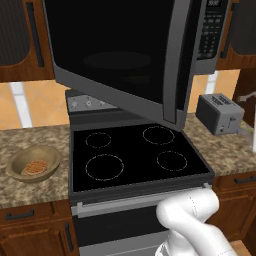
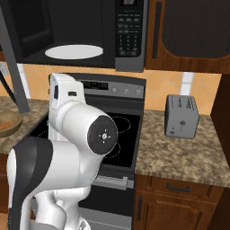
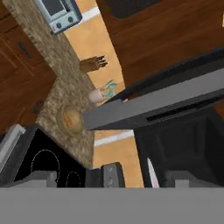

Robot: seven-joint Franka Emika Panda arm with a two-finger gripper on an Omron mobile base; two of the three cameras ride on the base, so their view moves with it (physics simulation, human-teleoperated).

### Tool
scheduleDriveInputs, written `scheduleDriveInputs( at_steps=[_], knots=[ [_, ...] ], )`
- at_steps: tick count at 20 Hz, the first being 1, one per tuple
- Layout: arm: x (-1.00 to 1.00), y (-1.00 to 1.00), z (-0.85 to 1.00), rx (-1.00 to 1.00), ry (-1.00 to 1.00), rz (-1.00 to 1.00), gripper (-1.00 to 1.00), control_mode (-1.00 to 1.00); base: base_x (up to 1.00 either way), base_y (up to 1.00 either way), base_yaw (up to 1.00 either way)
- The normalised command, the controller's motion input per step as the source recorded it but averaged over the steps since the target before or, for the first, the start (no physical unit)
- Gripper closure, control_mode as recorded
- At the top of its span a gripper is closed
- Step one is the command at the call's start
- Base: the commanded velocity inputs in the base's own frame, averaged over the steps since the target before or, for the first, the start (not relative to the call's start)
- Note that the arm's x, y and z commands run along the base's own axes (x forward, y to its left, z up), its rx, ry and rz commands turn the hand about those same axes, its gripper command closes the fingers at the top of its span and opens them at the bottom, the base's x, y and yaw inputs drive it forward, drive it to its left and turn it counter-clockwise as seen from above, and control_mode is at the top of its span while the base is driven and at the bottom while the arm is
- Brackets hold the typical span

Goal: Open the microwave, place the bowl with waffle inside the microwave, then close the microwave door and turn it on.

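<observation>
While the bowl sits on the granite surface at the far left, just beside the black stove, the waffle lies inside it, flat on the bottom. In the hand view the same bowl appears on the surface with a white cup and a knife block further along the wall.

Over the stove, the microwave door stands swung open, its dark glass angled out over the burners and its grey handle at the right edge. Behind it, in the right base view, the microwave shows its open cavity with the white round plate inside and the keypad panel on the right.

The fingers are spread wide and grip nothing; their tips rise at the bottom of the hand view, just beside the door's lower edge and the cavity opening. The bowl lies well apart from them, down and to the left on the surface.

To the right of the stove, a grey toaster stands on the surface near the wall.
</observation>
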Motion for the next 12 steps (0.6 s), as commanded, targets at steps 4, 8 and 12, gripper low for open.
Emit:
scheduleDriveInputs(
  at_steps=[4, 8, 12],
  knots=[
    [0.5, 0.22, -0.13, 0.03, -0.41, 0.34, -1.0, -1.0, 0.0, 0.0, 0.0],
    [0.32, 0.41, 0.05, -0.01, -0.21, 0.25, -1.0, -1.0, 0.0, 0.0, 0.0],
    [0.15, 0.59, 0.15, -0.16, -0.03, 0.17, -1.0, -1.0, 0.0, 0.0, 0.0]
  ],
)
